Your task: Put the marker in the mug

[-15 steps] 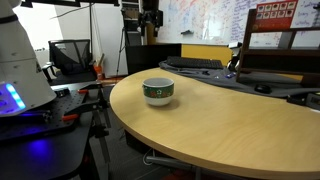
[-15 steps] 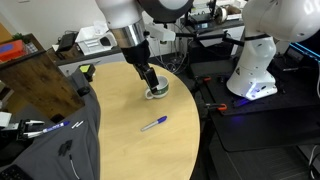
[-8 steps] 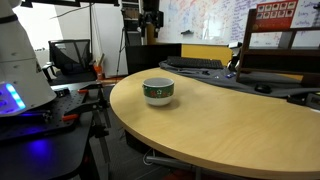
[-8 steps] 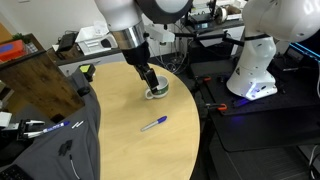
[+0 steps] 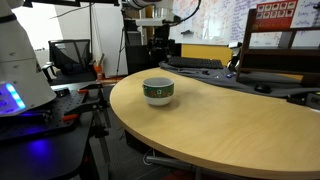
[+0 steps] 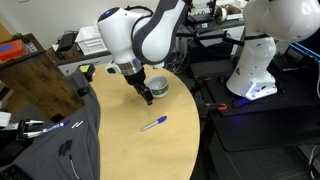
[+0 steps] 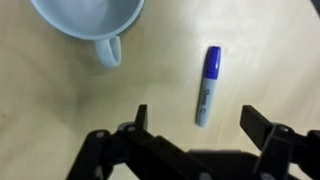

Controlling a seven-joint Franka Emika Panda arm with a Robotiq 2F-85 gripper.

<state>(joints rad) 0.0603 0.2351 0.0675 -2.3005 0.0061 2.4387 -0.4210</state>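
Note:
The mug is short, wide and white with a dark green band, and stands on the round wooden table. In an exterior view it sits near the table's far edge, partly behind my gripper. The marker is white with a blue cap and lies flat on the table, a short way from the mug. In the wrist view the mug is at the top left with its handle pointing down. The marker lies just ahead of my open, empty gripper, between the lines of the two fingers.
A brown wooden box stands on the table's side. A dark cloth hangs over the table edge near it. A white robot base with blue light stands beyond the table. A keyboard lies at the back.
The arm has changed pose: its upper links have swung lower and into view over the table. The gripper has shifted slightly from over the mug towards the marker. Mug and marker have not moved.

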